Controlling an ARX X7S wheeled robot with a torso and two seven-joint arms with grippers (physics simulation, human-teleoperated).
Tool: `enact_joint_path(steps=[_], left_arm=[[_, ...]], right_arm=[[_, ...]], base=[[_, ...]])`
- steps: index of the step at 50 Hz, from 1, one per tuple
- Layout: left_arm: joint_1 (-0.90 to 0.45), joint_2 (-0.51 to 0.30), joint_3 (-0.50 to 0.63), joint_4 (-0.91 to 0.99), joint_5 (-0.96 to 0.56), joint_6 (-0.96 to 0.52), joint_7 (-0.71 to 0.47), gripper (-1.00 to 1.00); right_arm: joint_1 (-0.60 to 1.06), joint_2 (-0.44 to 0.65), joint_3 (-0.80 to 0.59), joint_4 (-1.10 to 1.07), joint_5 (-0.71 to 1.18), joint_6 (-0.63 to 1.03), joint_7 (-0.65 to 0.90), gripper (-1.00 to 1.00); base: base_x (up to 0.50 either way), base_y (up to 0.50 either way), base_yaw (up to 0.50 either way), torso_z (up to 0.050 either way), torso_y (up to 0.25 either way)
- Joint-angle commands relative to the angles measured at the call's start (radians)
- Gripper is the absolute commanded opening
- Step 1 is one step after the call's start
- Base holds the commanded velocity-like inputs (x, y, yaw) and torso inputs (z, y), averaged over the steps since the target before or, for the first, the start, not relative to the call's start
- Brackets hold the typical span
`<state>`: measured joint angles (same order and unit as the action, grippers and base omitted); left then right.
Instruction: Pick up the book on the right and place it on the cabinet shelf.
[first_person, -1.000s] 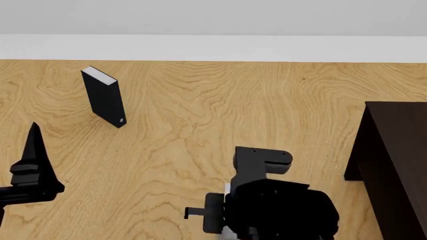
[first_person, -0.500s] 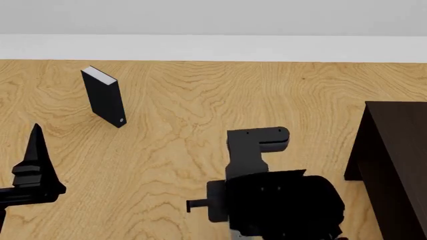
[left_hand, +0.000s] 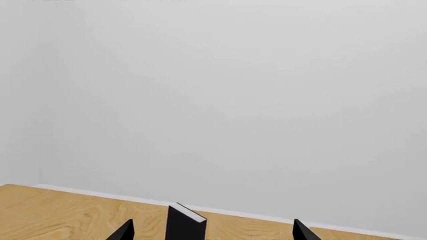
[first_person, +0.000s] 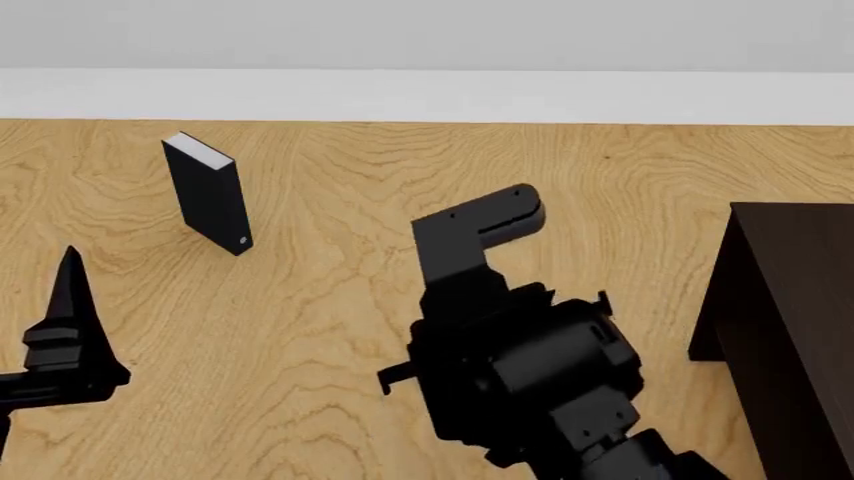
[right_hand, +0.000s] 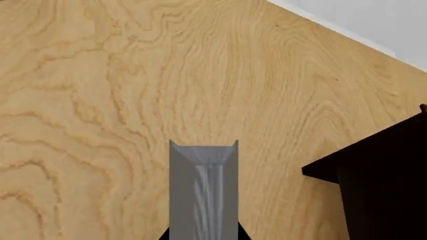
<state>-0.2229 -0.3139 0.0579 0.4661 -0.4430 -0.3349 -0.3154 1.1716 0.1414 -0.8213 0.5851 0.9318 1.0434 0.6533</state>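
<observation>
Above the wooden tabletop (first_person: 347, 200), the book (right_hand: 203, 192), a slim light-grey hardcover, is being held aloft by the right claw (right_hand: 203, 235), which is clamped on its lower end in the right wrist view. The book's page edges are being shown between its two covers in that view, with the tabletop lying well below. In the head view, the book is hidden behind the dark bulk of the right arm (first_person: 521, 350). The cabinet shelf (first_person: 787, 320), very dark brown, is standing at the right edge, apart from the arm. A black book (first_person: 210, 195) is standing upright at the far left of the tabletop. The left claw (left_hand: 210, 232) is being kept spread open, its two fingertips (left_hand: 123, 231) framing the black book in the left wrist view.
</observation>
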Motion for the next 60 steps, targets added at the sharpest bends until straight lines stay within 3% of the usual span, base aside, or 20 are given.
enact_joint_path(steps=[1, 8, 15, 21, 32, 60], left_arm=[[0.003, -0.02, -0.015, 0.029, -0.011, -0.018, -0.015, 1.0], [-0.013, -0.014, -0.025, -0.002, -0.011, -0.012, -0.024, 1.0], [-0.031, -0.004, -0.009, -0.074, 0.005, 0.026, -0.001, 1.0], [-0.034, 0.0, 0.0, -0.082, 0.008, 0.029, -0.002, 1.0], [-0.038, 0.009, 0.035, -0.142, 0.042, 0.063, 0.013, 1.0], [-0.051, 0.011, 0.064, -0.189, 0.057, 0.074, 0.011, 1.0]], right_arm=[[0.041, -0.048, -0.097, 0.045, -0.148, -0.018, 0.005, -1.0], [0.051, -0.139, -0.196, 0.261, -0.234, -0.124, -0.015, -1.0], [0.105, -0.141, -0.541, 0.344, 0.048, -0.229, 0.124, -1.0], [0.099, -0.141, -0.702, 0.348, 0.156, -0.278, 0.221, -1.0], [0.041, -0.141, -0.71, 0.363, 0.073, -0.254, 0.325, -1.0], [-0.027, -0.141, -0.69, 0.434, -0.154, -0.203, 0.391, -1.0]], base=[[0.0, 0.0, 0.0, 0.0, 0.0], [0.0, 0.0, 0.0, 0.0, 0.001], [0.0, 0.0, 0.0, 0.0, 0.001], [0.0, 0.0, 0.0, 0.0, 0.002], [0.0, 0.0, 0.0, 0.0, 0.001], [0.0, 0.0, 0.0, 0.0, 0.001]])
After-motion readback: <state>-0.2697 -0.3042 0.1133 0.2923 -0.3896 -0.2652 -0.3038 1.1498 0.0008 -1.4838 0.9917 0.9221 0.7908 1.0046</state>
